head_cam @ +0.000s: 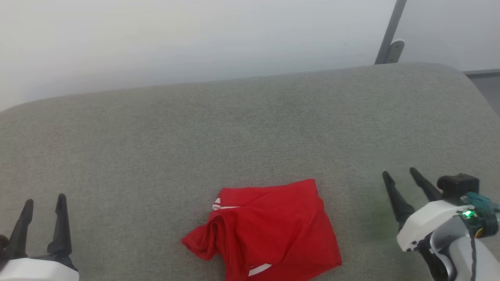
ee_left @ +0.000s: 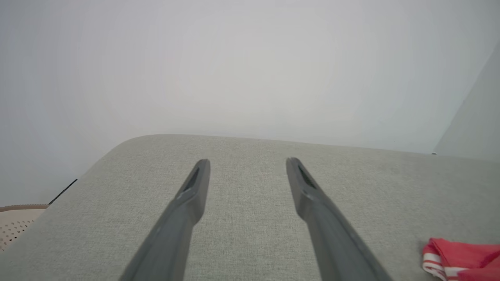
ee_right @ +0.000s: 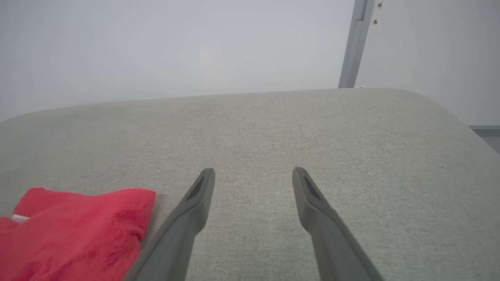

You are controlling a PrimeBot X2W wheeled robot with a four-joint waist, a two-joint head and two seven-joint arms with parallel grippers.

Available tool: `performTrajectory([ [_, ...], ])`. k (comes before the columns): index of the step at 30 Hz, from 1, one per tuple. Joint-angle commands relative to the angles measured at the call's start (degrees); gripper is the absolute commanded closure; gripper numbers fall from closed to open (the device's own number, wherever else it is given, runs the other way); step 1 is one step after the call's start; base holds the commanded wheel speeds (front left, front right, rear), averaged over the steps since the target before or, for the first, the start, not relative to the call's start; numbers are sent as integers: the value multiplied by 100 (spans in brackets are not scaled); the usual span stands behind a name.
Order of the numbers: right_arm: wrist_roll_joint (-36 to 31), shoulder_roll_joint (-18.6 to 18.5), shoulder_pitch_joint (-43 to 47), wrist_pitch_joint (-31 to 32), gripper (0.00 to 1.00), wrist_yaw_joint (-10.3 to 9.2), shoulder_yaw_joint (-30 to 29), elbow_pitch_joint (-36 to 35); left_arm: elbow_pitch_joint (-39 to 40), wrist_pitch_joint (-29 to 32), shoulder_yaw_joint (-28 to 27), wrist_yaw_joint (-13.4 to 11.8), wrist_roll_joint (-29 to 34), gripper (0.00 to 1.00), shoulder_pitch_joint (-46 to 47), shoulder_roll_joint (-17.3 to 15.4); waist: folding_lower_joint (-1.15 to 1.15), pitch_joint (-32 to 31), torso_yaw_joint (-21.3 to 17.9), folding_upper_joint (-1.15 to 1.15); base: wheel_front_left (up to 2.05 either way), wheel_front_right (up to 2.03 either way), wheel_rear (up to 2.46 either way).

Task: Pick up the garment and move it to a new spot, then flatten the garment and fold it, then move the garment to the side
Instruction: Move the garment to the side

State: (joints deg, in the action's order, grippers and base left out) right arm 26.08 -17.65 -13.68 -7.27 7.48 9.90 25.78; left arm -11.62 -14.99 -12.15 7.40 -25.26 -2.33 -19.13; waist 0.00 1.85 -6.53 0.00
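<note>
The garment (head_cam: 269,230), a red shirt with bits of white trim, lies folded in a rough square near the front edge of the grey cushioned surface (head_cam: 250,136). My left gripper (head_cam: 45,201) stands open at the lower left, well apart from it, nothing between its fingers. My right gripper (head_cam: 399,172) stands open at the lower right, a short way right of the cloth. The left wrist view catches a striped red-and-white edge of the garment (ee_left: 461,257) to the right of the open left gripper (ee_left: 248,164). In the right wrist view the garment (ee_right: 78,230) lies left of the open right gripper (ee_right: 254,173).
A pale wall rises behind the grey surface. A grey metal post (head_cam: 390,31) stands at the back right. The surface rounds off at its right end (head_cam: 468,86). A beige perforated object (ee_left: 15,222) sits past the left edge.
</note>
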Motion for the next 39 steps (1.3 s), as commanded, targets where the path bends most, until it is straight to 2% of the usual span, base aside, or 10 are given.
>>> performTrajectory([
  [1, 59, 55, 65, 88, 0, 3, 64, -54, -6, -20, 22, 12, -62, 0, 36, -10, 0, 3, 52, 0, 0, 0, 0],
  [6, 193, 93, 52, 461, 0, 3, 404, -165, 4, -20, 70, 12, -56, 0, 83, -6, 0, 15, 189, 0, 0, 0, 0],
  [11, 675, -29, 12, 1412, 0, 3, 1144, -473, 3, -20, 162, 12, -48, 0, 118, 48, 0, 22, 450, 0, 0, 0, 0],
  [15, 954, -288, -23, 2139, 0, 3, 1500, -687, 5, -20, 237, 12, -52, 0, 140, 88, 0, 51, 620, 0, 0, 0, 0],
  [21, 1019, -497, -139, 3077, 0, 3, 1583, -722, -41, -20, 376, 12, -64, 0, 226, 157, 0, 151, 861, 0, 0, 0, 0],
  [26, 1052, -451, -276, 3815, 0, 3, 1628, -556, -118, -20, 472, 12, -50, 0, 336, 230, 0, 259, 1020, 0, 0, 0, 0],
  [32, 968, -234, -435, 4392, 0, 3, 1680, -177, -192, -20, 613, 12, -43, 0, 500, 257, 0, 367, 1174, 0, 0, 0, 0],
  [33, 976, -195, -455, 4439, 10, 3, 1670, -116, -206, -21, 630, 12, -44, 0, 518, 255, 0, 375, 1195, 0, 0, 0, 0],
  [34, 950, -171, -476, 4435, 100, 3, 1636, -84, -224, -20, 649, 12, -46, 0, 535, 254, 0, 383, 1214, 0, 0, 0, 0],
  [39, 842, -89, -568, 4333, 100, 0, 1348, -18, -257, -20, 631, 12, -92, 0, 619, 264, 0, 413, 1211, 0, 0, 0, 0],
])
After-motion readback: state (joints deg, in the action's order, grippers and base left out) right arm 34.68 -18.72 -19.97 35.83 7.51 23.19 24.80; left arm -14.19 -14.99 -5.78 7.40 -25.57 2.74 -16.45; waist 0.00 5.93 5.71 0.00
